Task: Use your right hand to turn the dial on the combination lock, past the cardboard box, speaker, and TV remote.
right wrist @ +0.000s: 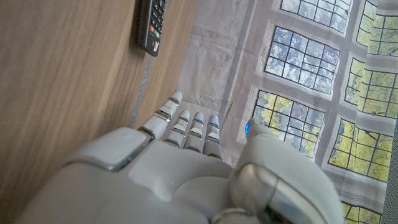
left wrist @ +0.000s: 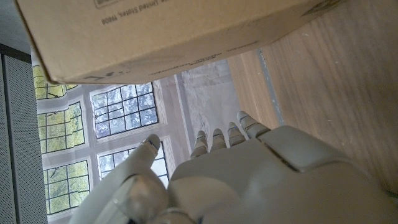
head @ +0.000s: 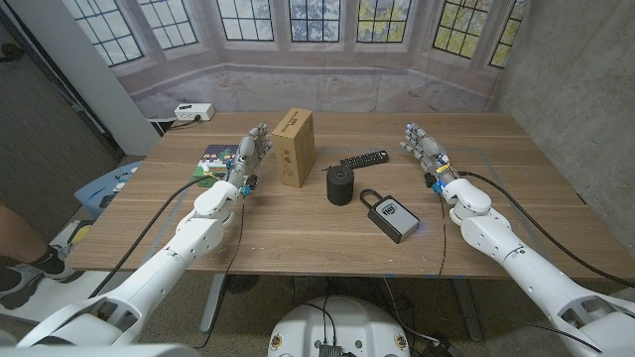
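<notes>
- R hand (head: 425,149) stands on edge at table (head: 536,169) right side, fingers (right wrist: 186,124) straight, close together, holding nothing.
- Combination lock (head: 391,215) lies well apart from R fingers, nearer the robot & toward table centre; not touched.
- TV remote (head: 364,158) sits near R fingertips, just inboard; speaker (head: 340,185) between remote & lock.
- L hand (head: 248,152) upright, fingers (left wrist: 214,138) extended, side by side, empty; cardboard box (head: 296,147) stands just beside them.

Lock dial (head: 394,211) too small to read.
</notes>
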{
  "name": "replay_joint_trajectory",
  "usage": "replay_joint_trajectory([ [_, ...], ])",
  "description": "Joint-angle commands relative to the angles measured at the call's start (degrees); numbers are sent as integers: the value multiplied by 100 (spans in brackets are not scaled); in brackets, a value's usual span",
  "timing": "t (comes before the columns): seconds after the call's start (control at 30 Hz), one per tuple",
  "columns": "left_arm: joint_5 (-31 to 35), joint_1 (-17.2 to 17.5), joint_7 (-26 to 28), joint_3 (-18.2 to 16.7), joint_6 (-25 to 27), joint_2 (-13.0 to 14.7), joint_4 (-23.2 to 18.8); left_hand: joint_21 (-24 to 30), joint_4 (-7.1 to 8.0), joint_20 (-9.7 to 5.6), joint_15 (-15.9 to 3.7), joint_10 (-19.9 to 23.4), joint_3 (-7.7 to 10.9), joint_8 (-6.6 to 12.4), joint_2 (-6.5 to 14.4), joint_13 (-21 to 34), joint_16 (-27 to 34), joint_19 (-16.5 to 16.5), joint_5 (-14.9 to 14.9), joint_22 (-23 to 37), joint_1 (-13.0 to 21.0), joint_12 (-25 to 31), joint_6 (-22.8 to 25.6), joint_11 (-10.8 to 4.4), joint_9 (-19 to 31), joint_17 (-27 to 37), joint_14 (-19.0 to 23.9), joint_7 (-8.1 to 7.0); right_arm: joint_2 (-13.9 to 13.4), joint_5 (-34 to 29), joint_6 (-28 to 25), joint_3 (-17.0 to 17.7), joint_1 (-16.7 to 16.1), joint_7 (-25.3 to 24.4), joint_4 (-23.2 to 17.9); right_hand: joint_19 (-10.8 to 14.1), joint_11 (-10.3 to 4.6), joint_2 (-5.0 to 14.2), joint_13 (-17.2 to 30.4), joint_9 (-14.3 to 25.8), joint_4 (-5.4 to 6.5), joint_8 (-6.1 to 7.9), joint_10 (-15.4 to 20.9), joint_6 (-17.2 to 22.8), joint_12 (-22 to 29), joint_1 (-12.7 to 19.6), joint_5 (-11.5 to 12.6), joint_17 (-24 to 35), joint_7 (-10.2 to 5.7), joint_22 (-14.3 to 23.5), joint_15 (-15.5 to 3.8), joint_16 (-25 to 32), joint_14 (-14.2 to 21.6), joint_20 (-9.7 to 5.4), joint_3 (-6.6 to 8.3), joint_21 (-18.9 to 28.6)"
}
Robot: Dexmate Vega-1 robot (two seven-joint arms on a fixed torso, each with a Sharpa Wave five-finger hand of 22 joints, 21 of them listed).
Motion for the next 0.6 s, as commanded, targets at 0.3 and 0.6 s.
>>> replay_joint_trajectory([
  [0.3,74,78,79,51,218,135,-291,27,-35,10,15,-34,67,12,63,10,15,63,31,22,37,31,-15,16,16,15,-37,-43,-81,-50,105,-16,-63,100,-87,59,17,17,16,20,-15,39,56,52,31,57,19,22,6,8,-364,43,54,-505,44,41],
  [0.6,68,17,-54,65,181,150,-183,22,-59,10,11,-36,83,6,65,11,7,65,28,23,55,25,-19,5,17,15,-34,-48,-338,-364,-106,-98,-193,-147,-568,59,15,16,16,19,-60,37,59,53,30,87,15,11,5,8,-359,46,51,-508,68,41],
])
